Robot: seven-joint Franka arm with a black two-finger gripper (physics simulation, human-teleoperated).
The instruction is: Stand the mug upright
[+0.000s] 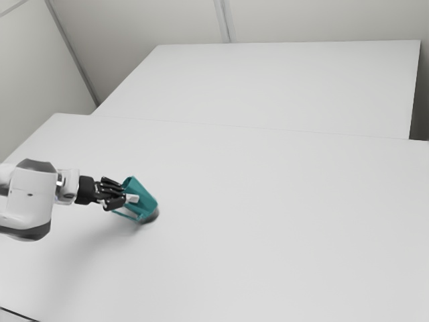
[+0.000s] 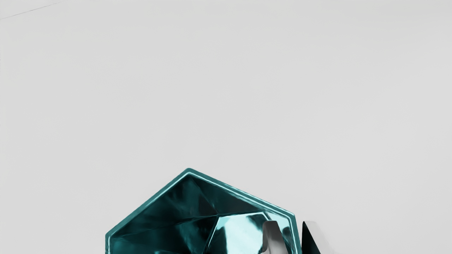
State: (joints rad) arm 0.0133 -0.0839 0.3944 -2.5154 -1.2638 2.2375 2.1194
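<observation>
Wears white with charcoal trim.
Carries a rounded upper housing (image 1: 32, 198), dark curved bands (image 1: 32, 233), a black, many-ridged gripper (image 1: 128, 194).

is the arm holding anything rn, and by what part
Yes, the mug, by its wall at the rim: one of the jaws is inside, the other outside.

Bright, diffuse light, possibly overhead; soft shadow (image 1: 107, 233) on table (image 1: 268, 221).

The arm (image 1: 33, 198) reaches from the exterior view's left. Its gripper (image 1: 130, 199) points rightward there, fingers (image 2: 272, 234) narrowly parted.
</observation>
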